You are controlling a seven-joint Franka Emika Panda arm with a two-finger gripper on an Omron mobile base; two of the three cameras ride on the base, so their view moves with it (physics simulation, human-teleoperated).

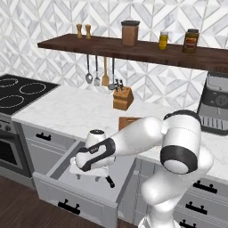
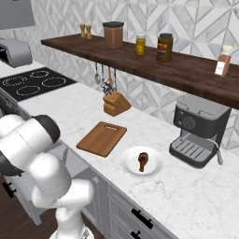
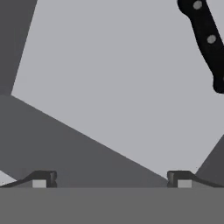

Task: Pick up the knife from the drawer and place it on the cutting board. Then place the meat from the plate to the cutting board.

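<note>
The drawer (image 1: 53,189) stands pulled open at the lower left, and my gripper (image 1: 92,172) reaches down into it. In the hand view the gripper (image 3: 111,179) is open with nothing between its fingertips (image 3: 43,178), over the drawer's bare grey floor (image 3: 109,87). The knife's black handle (image 3: 205,39) lies at the upper right of that view, apart from the fingers. Its end pokes out beside my hand (image 1: 109,181). The brown cutting board (image 2: 101,137) lies on the counter. To its right, the white plate (image 2: 156,170) carries the meat (image 2: 143,161).
A wooden knife block (image 2: 115,103) stands behind the board, with utensils hanging above it. A coffee machine (image 2: 198,130) sits at the right of the counter, a cooktop (image 1: 18,91) at the left. Jars line the wall shelf (image 2: 186,70). Closed drawers (image 1: 198,200) flank the open one.
</note>
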